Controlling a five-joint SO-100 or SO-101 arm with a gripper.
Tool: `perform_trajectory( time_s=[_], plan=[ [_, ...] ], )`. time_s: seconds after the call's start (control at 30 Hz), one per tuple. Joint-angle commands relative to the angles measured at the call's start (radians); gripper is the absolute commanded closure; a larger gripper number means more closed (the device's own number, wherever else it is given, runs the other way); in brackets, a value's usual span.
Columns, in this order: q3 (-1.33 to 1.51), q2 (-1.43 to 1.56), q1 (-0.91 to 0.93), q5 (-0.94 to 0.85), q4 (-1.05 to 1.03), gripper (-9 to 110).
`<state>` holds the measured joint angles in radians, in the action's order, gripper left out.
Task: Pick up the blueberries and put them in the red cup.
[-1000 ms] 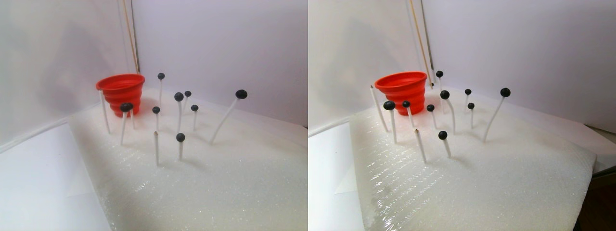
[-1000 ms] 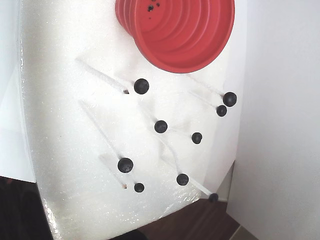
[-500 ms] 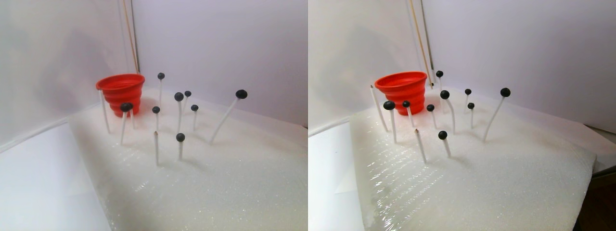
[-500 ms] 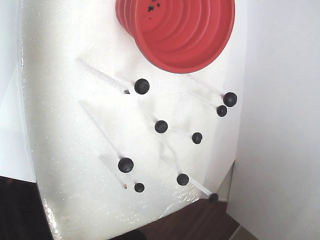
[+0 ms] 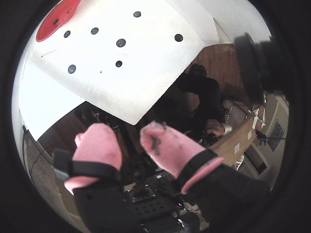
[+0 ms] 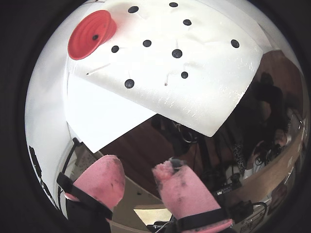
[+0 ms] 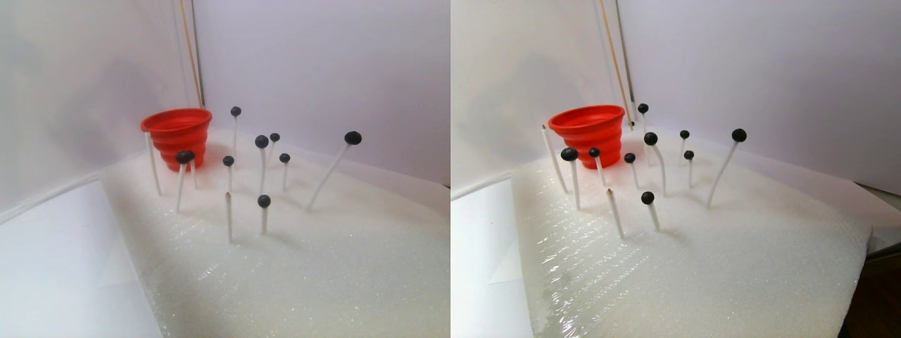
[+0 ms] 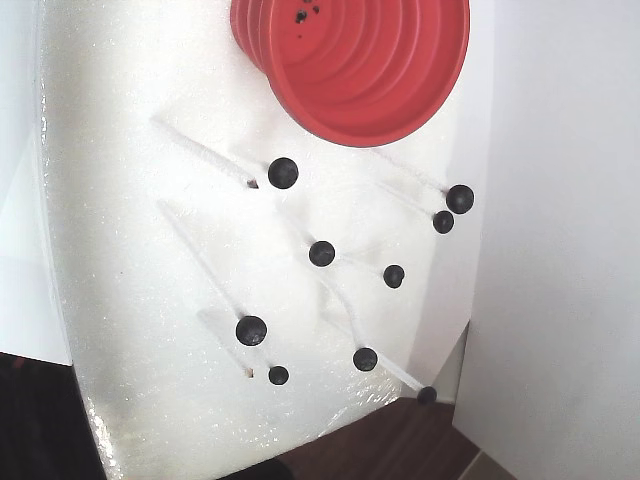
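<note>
A white foam pad (image 7: 317, 239) set in a white-walled corner is seen, with thin white stalks (image 7: 323, 177) stuck in it. The gripper (image 5: 131, 141) is held high and well back from the pad, its pink padded fingers (image 5: 99, 145) parted with nothing between them. The blueberries (image 7: 353, 137) are perched on the stalk tips, far ahead of and below the gripper; the red cup (image 7: 177, 134) is placed at the pad's far corner, up-left of the gripper in both wrist views. Two stalks look bare. Risks as judged: a berry is likely knocked off or a springy stalk bent aside by the wide pads, neighbours are brushed where berries sit close, and the light cup may be tipped by a low pass. Depth is easily misjudged through the fisheye views.
</note>
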<state>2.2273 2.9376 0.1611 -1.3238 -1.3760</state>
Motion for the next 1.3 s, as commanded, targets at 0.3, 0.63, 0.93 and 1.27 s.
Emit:
perform_trajectory(
  time_s=[0.3, 0.63, 0.93, 1.27],
  plan=[
    [0.071, -0.023, 0.034, -0.071, 0.144, 88],
    [0.143, -0.066, 0.054, -0.11, 0.258, 87],
    [0.198, -0.104, 0.081, -0.153, 0.365, 87],
    [0.23, -0.172, 0.094, -0.176, 0.465, 87]
  ],
)
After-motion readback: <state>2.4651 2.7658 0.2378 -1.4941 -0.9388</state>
